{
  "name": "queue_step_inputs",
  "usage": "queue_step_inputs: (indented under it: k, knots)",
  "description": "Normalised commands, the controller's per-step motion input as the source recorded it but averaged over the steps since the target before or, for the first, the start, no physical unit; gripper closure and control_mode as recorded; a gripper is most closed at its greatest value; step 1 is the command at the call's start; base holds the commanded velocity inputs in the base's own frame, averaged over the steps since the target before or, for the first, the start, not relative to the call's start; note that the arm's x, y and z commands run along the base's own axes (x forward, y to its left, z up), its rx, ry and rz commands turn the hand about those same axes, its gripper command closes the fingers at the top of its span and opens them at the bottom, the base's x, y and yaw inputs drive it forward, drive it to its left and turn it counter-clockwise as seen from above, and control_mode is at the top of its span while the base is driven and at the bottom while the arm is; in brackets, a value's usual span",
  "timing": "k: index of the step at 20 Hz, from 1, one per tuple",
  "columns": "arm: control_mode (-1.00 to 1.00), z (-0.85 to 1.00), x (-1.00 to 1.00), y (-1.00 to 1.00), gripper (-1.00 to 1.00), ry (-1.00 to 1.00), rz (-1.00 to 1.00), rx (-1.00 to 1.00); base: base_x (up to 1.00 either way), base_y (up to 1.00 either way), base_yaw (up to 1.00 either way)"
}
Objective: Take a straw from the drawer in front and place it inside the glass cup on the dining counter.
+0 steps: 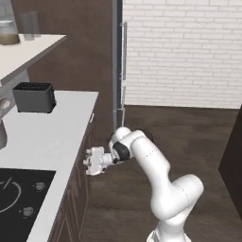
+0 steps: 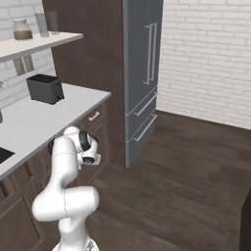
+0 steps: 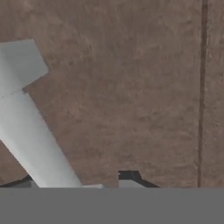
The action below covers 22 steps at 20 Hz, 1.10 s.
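The drawer (image 3: 131, 87) is the thing in hand: in the hand view its dark brown wooden front fills the background at very close range, with a pale bar handle (image 3: 30, 127) running slantwise across it from the upper left toward the bottom. In the left base view the gripper (image 1: 90, 161) is pressed up to the cabinet fronts just under the front edge of the white worktop (image 1: 52, 137), near the worktop's right-hand corner; the right base view shows the wrist turned in toward the same cabinet face, with the gripper partly hidden behind the arm. The step appears to be taking hold of the handle to pull the drawer out, since the front looks closed and no straw is in sight. Only one dark finger tip (image 3: 129, 176) is plain, just right of the handle's lower end; whether the fingers are spread or closed around the bar I cannot tell. To do this well, the bar should sit squarely between the fingers before closing, and the pull should run straight out from the front, not sideways, so the grip does not slip. A toaster (image 1: 34, 97) stands toward the worktop's back edge, well apart, and the hob (image 1: 19, 194) lies at its near left.
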Motion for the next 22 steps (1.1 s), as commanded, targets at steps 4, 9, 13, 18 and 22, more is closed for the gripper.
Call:
queue_step_inputs:
  k: [4,9,13,18,22]
  knots:
    - [-1.0,-0.04,-0.14,-0.09,1.0,0.11,-0.41,-0.73,0.0,0.0,0.0]
    - [-1.0,-0.16,-0.25,-0.74,1.0,0.02,-0.3,-0.54,0.0,0.0,0.0]
    - [-1.0,-0.47,-0.35,-1.0,1.0,0.0,-0.24,-0.37,0.0,0.0,0.0]
    - [-1.0,-0.71,-0.48,-1.0,1.0,0.0,-0.2,-0.29,0.0,0.0,0.0]
    - [-1.0,-0.73,-0.58,-1.0,1.0,-0.01,-0.19,-0.26,0.0,0.0,0.0]
